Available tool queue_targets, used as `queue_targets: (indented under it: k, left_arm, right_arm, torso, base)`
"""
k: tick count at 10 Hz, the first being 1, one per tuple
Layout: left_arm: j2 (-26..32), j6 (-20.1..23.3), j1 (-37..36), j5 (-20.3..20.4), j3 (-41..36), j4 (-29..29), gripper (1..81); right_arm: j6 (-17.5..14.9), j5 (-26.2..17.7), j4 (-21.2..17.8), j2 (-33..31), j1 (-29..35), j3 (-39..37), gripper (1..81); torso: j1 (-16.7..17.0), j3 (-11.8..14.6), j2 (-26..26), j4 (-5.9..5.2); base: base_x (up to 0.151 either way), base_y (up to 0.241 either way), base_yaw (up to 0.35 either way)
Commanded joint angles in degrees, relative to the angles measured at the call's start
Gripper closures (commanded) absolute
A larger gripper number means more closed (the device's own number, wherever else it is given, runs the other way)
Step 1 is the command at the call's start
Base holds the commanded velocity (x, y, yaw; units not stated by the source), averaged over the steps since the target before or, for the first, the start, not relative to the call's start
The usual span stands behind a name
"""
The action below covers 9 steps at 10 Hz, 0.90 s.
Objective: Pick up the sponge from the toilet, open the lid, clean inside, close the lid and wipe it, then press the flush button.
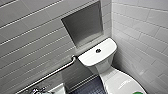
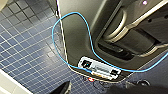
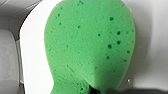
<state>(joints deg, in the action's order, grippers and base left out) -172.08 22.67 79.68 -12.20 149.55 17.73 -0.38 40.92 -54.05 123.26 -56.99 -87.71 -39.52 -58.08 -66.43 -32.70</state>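
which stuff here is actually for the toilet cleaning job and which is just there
For the job:
sponge
lid
toilet
flush button

Just there:
grab bar
wall niche
tiled floor

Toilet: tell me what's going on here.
A robot faces the toilet in a tiled bathroom. The lid is down, and the green sponge is held over it in the right gripper, close under the right wrist camera. The flush button sits on the tank top. The left wrist camera looks down at the blue tiled floor.
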Motion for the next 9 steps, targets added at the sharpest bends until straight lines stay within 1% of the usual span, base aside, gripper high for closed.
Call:
queue_targets:
  k: [1, 2, 3, 4, 5, 6, 7, 9]
  left_arm:
    - [1.30, 0.35, 0.53, -5.55, 0.65, -0.23, 1.0]
    - [1.04, 0.35, 0.53, -5.55, 0.65, -1.19, 1.0]
    - [0.95, 0.35, 0.53, -5.46, 0.65, -1.55, 1.0]
    - [0.95, 0.35, 0.53, -5.38, 0.65, -1.55, 1.0]
    - [0.95, 0.35, 0.53, -4.85, 0.65, -1.90, 1.0]
    - [0.95, 0.35, 0.44, -4.41, 0.65, -3.21, 1.0]
    - [0.95, 0.26, 0.44, -4.33, 0.65, -3.57, 1.0]
    - [0.86, 0.26, 0.44, -4.33, 0.65, -3.57, 1.0]
  right_arm:
    - [1.17, 8.81, -0.62, -6.16, -6.07, 7.38, 81.1]
    - [1.26, 10.04, -0.10, -5.98, -8.87, 8.00, 81.1]
    - [1.34, 11.54, 2.09, -5.20, -12.03, 8.70, 81.1]
    - [1.34, 12.07, 5.01, -3.78, -15.29, 8.44, 81.1]
    - [1.17, 11.81, 7.90, -0.98, -18.37, 7.31, 81.1]
    - [1.17, 11.12, 10.44, 2.52, -20.57, 4.43, 81.1]
    - [0.91, 10.93, 11.25, 4.64, -22.77, 2.91, 81.1]
    - [0.91, 11.63, 13.09, 5.71, -25.58, 3.52, 81.1]
  torso:
    - [0.00, 0.00, 0.00, 0.00]
    - [0.00, 0.00, 0.00, 0.00]
    - [0.00, 0.00, 0.00, 0.00]
    - [0.00, 0.00, 0.00, 0.00]
    - [0.00, 0.00, -0.02, 0.00]
    - [0.00, 0.00, 0.00, 0.00]
    - [0.00, 0.00, -0.02, 0.00]
    - [0.00, 0.00, -0.02, 0.00]
  base:
    - [0.000, 0.000, 0.000]
    - [0.000, 0.000, 0.000]
    - [0.000, 0.000, 0.000]
    - [0.000, 0.000, 0.000]
    - [0.000, 0.000, 0.000]
    - [0.000, 0.000, 0.000]
    - [0.000, 0.000, 0.000]
    - [0.000, 0.000, 0.000]
